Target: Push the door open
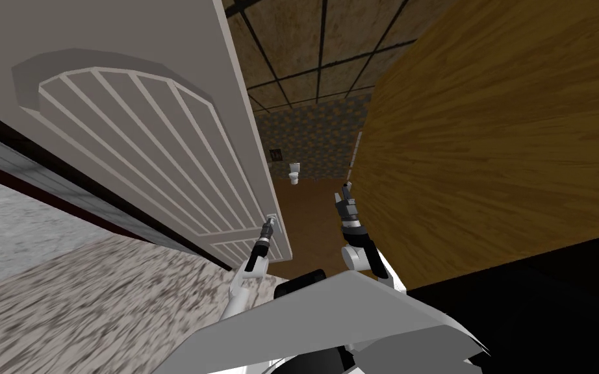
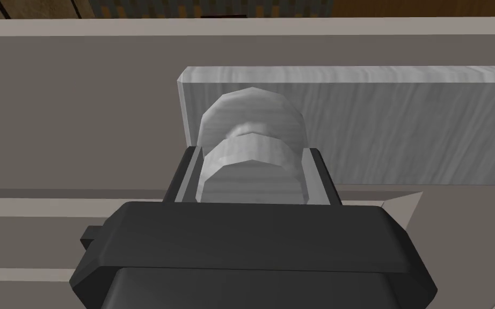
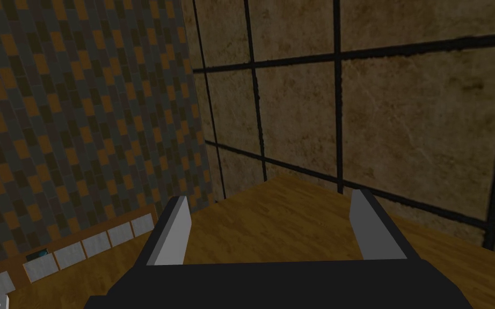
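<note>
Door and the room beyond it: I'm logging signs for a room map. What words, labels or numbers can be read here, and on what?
None can be read.
The pale door and its grey knob, gripped by the left gripper, carry no writing.
A small dark frame on the far wall near the toilet is too small to read.

The door [image 1: 162, 149] is matt, smooth and off-white. Its knob [image 2: 252, 145] and backplate [image 2: 402, 123] look like brushed grey metal. The floor [image 3: 273, 225] is wood-grained.
</note>
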`<state>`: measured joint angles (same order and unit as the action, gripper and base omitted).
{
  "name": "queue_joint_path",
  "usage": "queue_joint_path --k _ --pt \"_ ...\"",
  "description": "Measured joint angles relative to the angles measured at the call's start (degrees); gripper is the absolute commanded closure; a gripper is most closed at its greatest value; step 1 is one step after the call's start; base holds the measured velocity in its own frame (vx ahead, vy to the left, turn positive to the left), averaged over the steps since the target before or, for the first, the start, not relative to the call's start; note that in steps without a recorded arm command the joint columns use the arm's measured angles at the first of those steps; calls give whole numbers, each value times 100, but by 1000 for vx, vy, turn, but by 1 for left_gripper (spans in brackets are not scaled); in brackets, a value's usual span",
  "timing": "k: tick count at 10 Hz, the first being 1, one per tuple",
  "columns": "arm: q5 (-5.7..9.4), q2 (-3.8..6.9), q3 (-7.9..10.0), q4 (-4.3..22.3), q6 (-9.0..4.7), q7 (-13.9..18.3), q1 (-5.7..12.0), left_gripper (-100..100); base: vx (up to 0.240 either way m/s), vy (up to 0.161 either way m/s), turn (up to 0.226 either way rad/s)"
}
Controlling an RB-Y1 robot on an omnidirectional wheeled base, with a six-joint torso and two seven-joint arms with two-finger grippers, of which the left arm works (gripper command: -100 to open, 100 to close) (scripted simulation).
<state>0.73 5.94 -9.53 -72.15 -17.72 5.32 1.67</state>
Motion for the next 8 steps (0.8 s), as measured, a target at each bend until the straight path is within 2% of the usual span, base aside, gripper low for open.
queue_joint_path --k 2,3,5,8 --pt "18 -6 118 130 -28 -17 75 100 97 -84 43" --pt "18 -36 181 152 -7 -44 101 100 96 -76 39" --pt "41 -2 270 115 27 -40 87 100 90 -94 66" --pt "51 -48 449 198 31 -101 147 100 84 -87 42"
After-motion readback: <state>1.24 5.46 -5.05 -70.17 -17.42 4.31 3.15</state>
